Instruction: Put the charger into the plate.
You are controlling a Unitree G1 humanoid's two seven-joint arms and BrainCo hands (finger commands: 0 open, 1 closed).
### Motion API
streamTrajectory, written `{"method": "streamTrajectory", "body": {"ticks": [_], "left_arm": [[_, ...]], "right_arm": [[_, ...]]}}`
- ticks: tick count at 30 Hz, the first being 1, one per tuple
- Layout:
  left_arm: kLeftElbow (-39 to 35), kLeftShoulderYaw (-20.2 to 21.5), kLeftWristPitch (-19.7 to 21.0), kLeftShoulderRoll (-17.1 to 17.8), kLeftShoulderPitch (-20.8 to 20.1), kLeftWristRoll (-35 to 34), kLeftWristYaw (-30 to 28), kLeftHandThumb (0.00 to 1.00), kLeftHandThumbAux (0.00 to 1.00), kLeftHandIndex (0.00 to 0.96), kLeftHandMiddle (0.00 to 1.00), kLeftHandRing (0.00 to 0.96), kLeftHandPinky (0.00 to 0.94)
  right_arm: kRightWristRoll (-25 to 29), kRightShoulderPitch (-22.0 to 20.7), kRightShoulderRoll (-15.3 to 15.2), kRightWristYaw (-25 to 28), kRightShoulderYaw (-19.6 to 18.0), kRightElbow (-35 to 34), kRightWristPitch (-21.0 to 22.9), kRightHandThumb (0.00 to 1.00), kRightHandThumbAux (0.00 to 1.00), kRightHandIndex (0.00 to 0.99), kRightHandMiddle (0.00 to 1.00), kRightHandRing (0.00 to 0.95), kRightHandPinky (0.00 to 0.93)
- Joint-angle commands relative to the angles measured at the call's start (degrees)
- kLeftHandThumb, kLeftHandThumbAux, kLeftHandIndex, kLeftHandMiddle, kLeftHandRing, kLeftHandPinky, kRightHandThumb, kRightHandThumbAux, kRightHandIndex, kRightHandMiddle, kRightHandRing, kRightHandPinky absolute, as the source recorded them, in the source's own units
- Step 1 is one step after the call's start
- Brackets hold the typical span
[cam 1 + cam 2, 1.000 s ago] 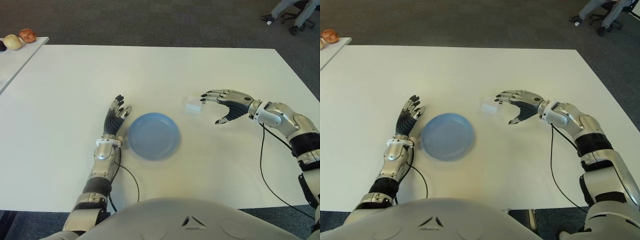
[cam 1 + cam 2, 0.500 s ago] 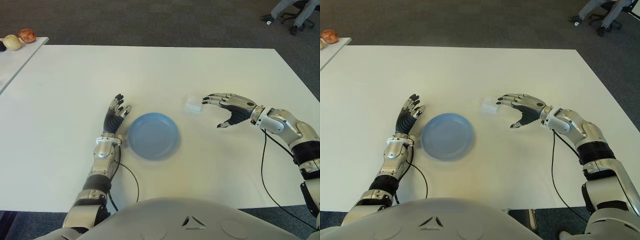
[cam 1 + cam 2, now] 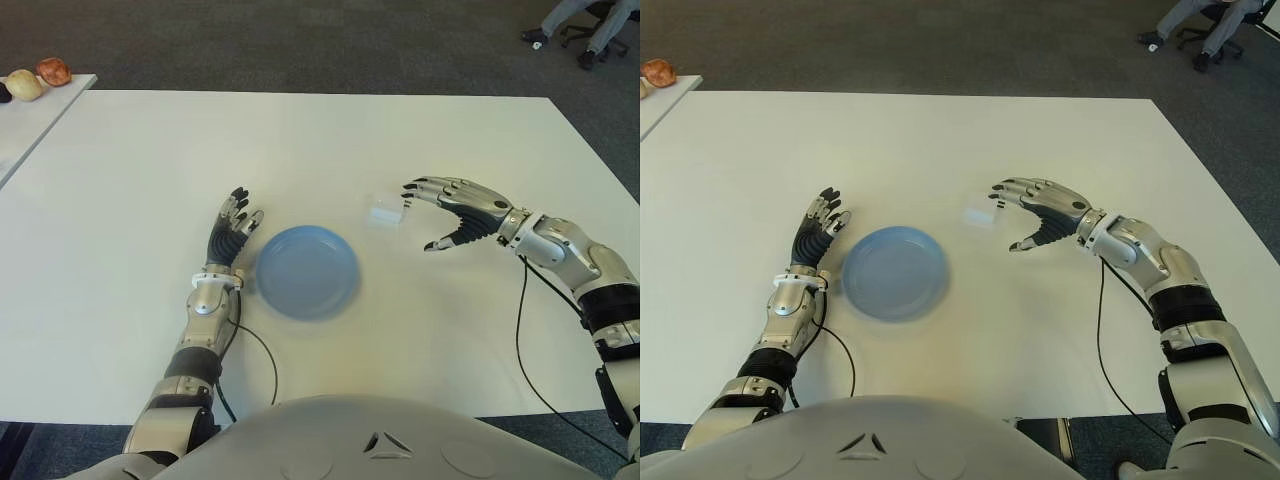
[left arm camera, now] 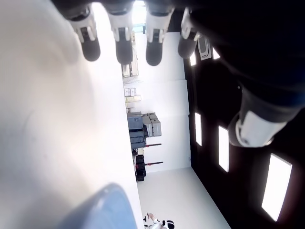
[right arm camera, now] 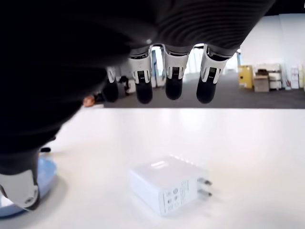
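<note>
The small white charger (image 3: 385, 214) lies flat on the white table (image 3: 300, 150), just right of the blue plate (image 3: 307, 271) and apart from it. My right hand (image 3: 418, 218) hovers open close to the charger's right side, fingers arched over it, not touching. In the right wrist view the charger (image 5: 167, 183) lies under the spread fingertips (image 5: 174, 83), its prongs pointing away from the plate (image 5: 45, 174). My left hand (image 3: 235, 228) shows open by the plate's left rim, holding nothing.
A side table at the far left carries a few round fruit-like items (image 3: 40, 75). A person's legs and an office chair (image 3: 590, 25) are on the carpet at the far right. A black cable (image 3: 525, 340) hangs from my right forearm.
My right hand drew slightly back to the right, then returned toward the charger and now sits a little nearer it. The charger, the plate and my left hand have not moved.
</note>
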Motion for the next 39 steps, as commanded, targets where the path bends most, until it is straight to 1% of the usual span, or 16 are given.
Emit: {"method": "streamTrajectory", "body": {"ticks": [1, 5, 8, 10, 13, 17, 20, 25, 34, 39], "left_arm": [[4.89, -0.25, 3.50, -0.37, 3.33, 0.49, -0.09, 0.000, 0.527, 0.036, 0.102, 0.095, 0.099], [4.99, -0.29, 3.68, -0.32, 3.28, 0.47, -0.14, 0.000, 0.529, 0.036, 0.101, 0.093, 0.096], [5.22, -0.31, 3.65, -0.31, 3.23, 0.43, -0.22, 0.000, 0.532, 0.036, 0.100, 0.092, 0.094], [5.44, -0.31, 3.39, -0.35, 3.16, 0.40, -0.23, 0.000, 0.533, 0.035, 0.098, 0.089, 0.087], [5.25, -0.34, 3.15, -0.49, 3.25, 0.36, -0.18, 0.000, 0.531, 0.030, 0.091, 0.081, 0.081], [4.84, -0.45, 3.33, -0.64, 3.43, 0.48, 0.07, 0.000, 0.528, 0.029, 0.088, 0.080, 0.087], [4.52, -0.56, 3.64, -0.70, 3.56, 0.60, 0.30, 0.000, 0.526, 0.029, 0.089, 0.082, 0.096], [5.04, -0.35, 3.28, -0.81, 3.50, 0.29, 0.18, 0.000, 0.518, 0.033, 0.093, 0.087, 0.101], [5.11, -0.14, 2.27, -1.19, 3.67, 0.01, 0.21, 0.000, 0.518, 0.039, 0.094, 0.087, 0.100], [4.31, -0.34, 2.46, -1.32, 4.05, 0.43, 0.57, 0.000, 0.511, 0.049, 0.099, 0.092, 0.108]], "right_arm": [[-2.83, -0.86, 4.46, -4.62, 0.45, 1.08, 3.38, 0.063, 0.502, 0.000, 0.002, 0.000, 0.000], [-5.89, -2.50, 8.17, -8.29, 2.22, 3.51, 6.83, 0.133, 0.469, 0.000, 0.000, 0.000, 0.000], [-8.11, -5.11, 11.54, -12.16, 3.73, 7.85, 9.68, 0.181, 0.441, 0.000, 0.000, 0.000, 0.000], [-8.75, -6.72, 13.43, -14.30, 4.51, 10.85, 10.98, 0.208, 0.420, 0.000, 0.000, 0.000, 0.000], [-8.61, -8.55, 15.45, -16.35, 5.13, 14.48, 11.86, 0.243, 0.384, 0.000, 0.000, 0.000, 0.000], [-7.83, -9.85, 16.47, -17.55, 5.68, 17.12, 11.80, 0.258, 0.359, 0.000, 0.000, 0.000, 0.000], [-7.63, -11.30, 18.05, -18.43, 6.31, 19.70, 12.16, 0.265, 0.333, 0.000, 0.000, 0.000, 0.000], [-9.45, -13.81, 20.74, -22.14, 9.00, 24.35, 12.53, 0.288, 0.286, 0.000, 0.000, 0.000, 0.000], [-10.15, -16.68, 22.94, -25.51, 12.29, 29.84, 12.90, 0.295, 0.244, 0.000, 0.000, 0.000, 0.000], [-10.12, -17.96, 24.66, -26.18, 13.58, 32.70, 14.60, 0.300, 0.224, 0.000, 0.000, 0.000, 0.000]]}}
